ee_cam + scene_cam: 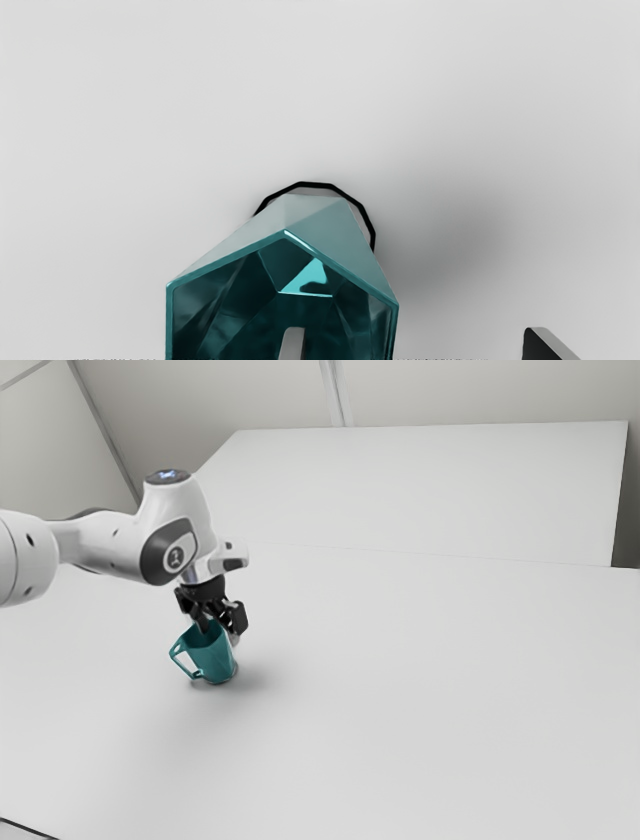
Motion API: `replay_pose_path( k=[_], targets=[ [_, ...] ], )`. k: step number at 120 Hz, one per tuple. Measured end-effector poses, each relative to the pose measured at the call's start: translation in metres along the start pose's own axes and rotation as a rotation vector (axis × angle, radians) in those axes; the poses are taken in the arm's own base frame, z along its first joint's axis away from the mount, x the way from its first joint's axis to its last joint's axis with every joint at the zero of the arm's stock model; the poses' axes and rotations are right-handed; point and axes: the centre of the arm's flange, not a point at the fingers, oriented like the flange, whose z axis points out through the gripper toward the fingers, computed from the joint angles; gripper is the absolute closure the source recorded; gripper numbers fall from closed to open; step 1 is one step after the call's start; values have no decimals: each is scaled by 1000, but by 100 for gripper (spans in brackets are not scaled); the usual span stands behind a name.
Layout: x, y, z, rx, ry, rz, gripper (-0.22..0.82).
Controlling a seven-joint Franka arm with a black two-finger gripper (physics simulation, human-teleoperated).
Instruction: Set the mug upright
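Where the smooth, pale-grey tabletop [430, 700] spans the exterior view, a second flat, whitish surface [430, 485] adjoins it at the rear, with plain light-grey walls [200, 400] beyond. A thin dark line [30, 830] crosses the near corner at the exterior view's left. The teal, faceted mug [212, 658] is on the tabletop, base down and mouth up, its angular handle [182, 667] toward the exterior view's left. The gripper [220, 634] is at its rim, jaws spread: one finger [294, 345] inside the mouth, the other outside, with the mug's wall between.
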Motion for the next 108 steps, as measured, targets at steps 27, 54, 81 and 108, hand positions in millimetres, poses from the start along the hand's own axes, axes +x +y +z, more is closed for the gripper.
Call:
replay_pose_path(
  k=[27, 54, 81, 108],
  targets=[
    [30, -12, -75, -9, 67, -53, 5],
    [72, -15, -148, -31, 109, -68, 2],
    [70, 0, -173, -61, 65, -39, 1],
    [66, 1, -172, -72, 32, -33, 0]
  ],
)
